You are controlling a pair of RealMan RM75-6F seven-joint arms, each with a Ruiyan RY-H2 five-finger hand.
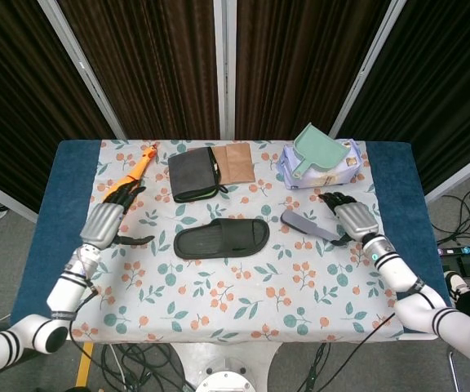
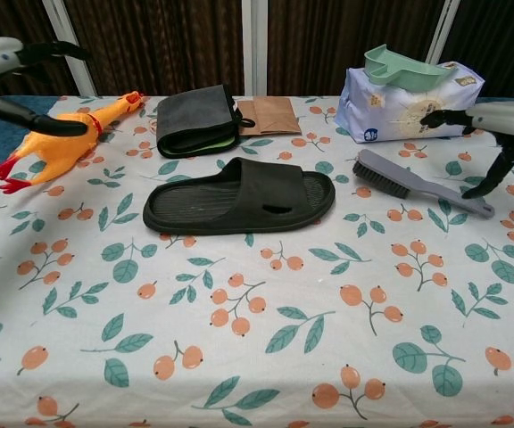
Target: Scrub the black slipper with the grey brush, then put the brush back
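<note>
The black slipper (image 1: 222,238) (image 2: 241,196) lies flat in the middle of the flowered tablecloth, with nothing touching it. The grey brush (image 1: 308,225) (image 2: 418,185) lies on the cloth to its right, bristles toward the slipper. My right hand (image 1: 352,218) (image 2: 489,120) is just right of the brush handle, fingers spread, holding nothing. My left hand (image 1: 107,220) (image 2: 12,76) is far left of the slipper, over the rubber chicken's tail end, also spread and empty.
An orange rubber chicken (image 1: 125,190) (image 2: 65,129) lies at the back left. A folded dark pouch (image 1: 195,174) and a brown paper bag (image 1: 238,162) sit behind the slipper. A white wipes pack (image 1: 321,167) with a green dustpan (image 1: 315,152) on it stands back right.
</note>
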